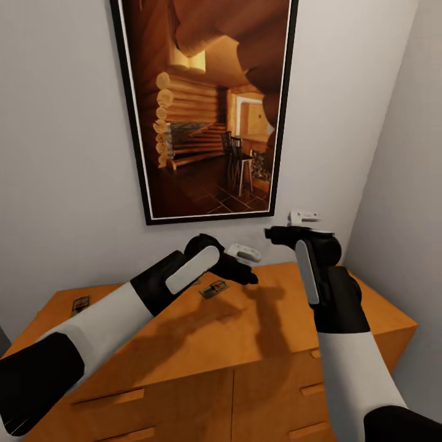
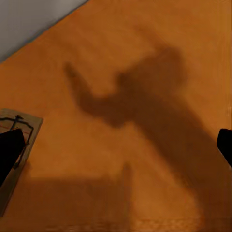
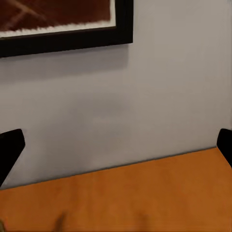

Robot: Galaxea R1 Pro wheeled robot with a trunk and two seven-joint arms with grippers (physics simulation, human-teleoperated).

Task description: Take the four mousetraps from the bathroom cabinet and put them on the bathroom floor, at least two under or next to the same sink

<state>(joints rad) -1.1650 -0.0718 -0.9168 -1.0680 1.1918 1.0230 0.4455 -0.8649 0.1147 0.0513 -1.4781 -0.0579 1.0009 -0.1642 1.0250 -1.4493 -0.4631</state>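
Observation:
Three mousetraps lie on the flat top of the orange-brown cabinet (image 1: 270,344): one (image 1: 213,288) near the middle, just beneath my left wrist, one mostly hidden behind my left arm, and another (image 1: 80,304) near the cabinet's left end. My left gripper (image 1: 244,264) hovers open over the top, slightly right of the middle mousetrap. In the left wrist view that mousetrap (image 2: 21,140) lies beside one finger of the open left gripper (image 2: 116,150), not between the fingers. My right gripper (image 1: 290,224) is held higher, near the wall, open and empty. In the right wrist view the right gripper (image 3: 116,150) faces the wall above the cabinet top (image 3: 145,198).
A large black-framed picture (image 1: 209,104) of a log-cabin interior hangs on the grey wall behind the cabinet. A side wall (image 1: 405,184) closes in on the right. Wooden bar handles (image 1: 107,399) mark the shut drawers on the cabinet front.

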